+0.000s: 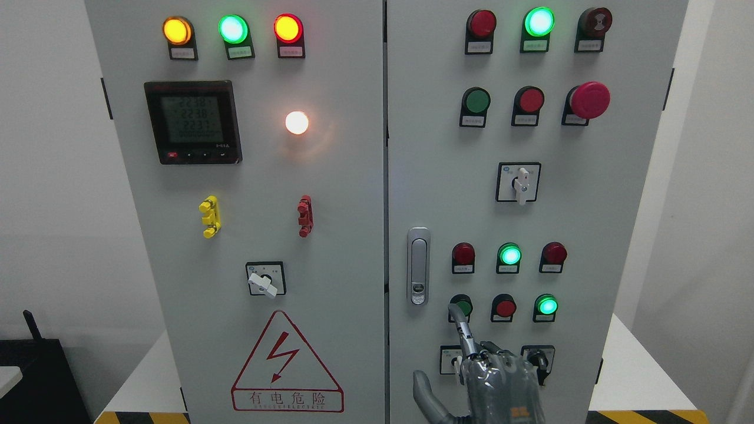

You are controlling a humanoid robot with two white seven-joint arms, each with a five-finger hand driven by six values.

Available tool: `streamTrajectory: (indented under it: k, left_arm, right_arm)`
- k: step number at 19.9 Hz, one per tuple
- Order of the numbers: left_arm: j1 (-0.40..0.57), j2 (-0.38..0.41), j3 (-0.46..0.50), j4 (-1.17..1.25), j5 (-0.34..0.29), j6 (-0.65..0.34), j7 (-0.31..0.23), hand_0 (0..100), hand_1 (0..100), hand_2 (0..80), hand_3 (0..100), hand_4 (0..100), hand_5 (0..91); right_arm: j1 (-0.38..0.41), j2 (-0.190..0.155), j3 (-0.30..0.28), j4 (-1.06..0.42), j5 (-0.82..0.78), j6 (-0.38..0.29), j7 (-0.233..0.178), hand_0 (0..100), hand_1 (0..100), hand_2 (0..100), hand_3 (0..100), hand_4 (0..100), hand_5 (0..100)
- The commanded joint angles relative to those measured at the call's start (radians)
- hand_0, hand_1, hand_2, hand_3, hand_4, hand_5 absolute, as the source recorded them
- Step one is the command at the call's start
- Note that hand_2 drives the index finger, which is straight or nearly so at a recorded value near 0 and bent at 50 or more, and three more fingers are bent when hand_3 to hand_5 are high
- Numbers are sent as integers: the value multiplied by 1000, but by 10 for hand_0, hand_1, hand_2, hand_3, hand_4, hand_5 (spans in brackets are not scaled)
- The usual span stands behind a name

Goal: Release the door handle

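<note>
The silver door handle (418,265) lies flush and upright in the right cabinet door (436,153), near that door's left edge. My right hand (440,347) rises from the bottom edge, below and slightly right of the handle, and does not touch it. Its index finger (461,327) points up, with the tip near a green button (462,306). The thumb (425,394) is spread out to the left. Nothing is in the hand. The doors look closed, with a narrow dark seam between them. My left hand is out of the picture.
Both doors carry lit indicator lamps and rotary switches; the right door also has push buttons and a red emergency stop (589,100). The left door has a digital meter (193,122) and a shock warning triangle (287,365). White walls flank the cabinet; a black object (35,377) sits lower left.
</note>
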Motion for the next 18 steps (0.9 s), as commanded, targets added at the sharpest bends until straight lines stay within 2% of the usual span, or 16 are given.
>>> streamTrajectory:
  k: [1, 4, 7, 14, 18]
  left_arm:
    - [0, 0, 11, 17, 0, 0, 0, 120, 389, 0, 0, 0, 0]
    - [0, 0, 11, 17, 0, 0, 0, 120, 389, 0, 0, 0, 0]
    - [0, 0, 11, 17, 0, 0, 0, 120, 389, 0, 0, 0, 0]
    - [0, 0, 11, 17, 0, 0, 0, 120, 389, 0, 0, 0, 0]
    - [0, 0, 11, 17, 0, 0, 0, 120, 389, 0, 0, 0, 0]
  right_arm:
    - [-37, 19, 71, 85, 78, 5, 13, 330, 179, 0, 1000, 907, 982]
    - [-54, 19, 66, 96, 91, 5, 17, 334, 172, 0, 1000, 908, 983]
    - [-64, 19, 62, 107, 93, 15, 42, 339, 169, 0, 1000, 910, 985]
    - [-89, 19, 46, 120, 92, 21, 54, 338, 165, 0, 1000, 909, 985]
    - [-90, 19, 33, 122, 92, 48, 57, 336, 163, 0, 1000, 910, 986]
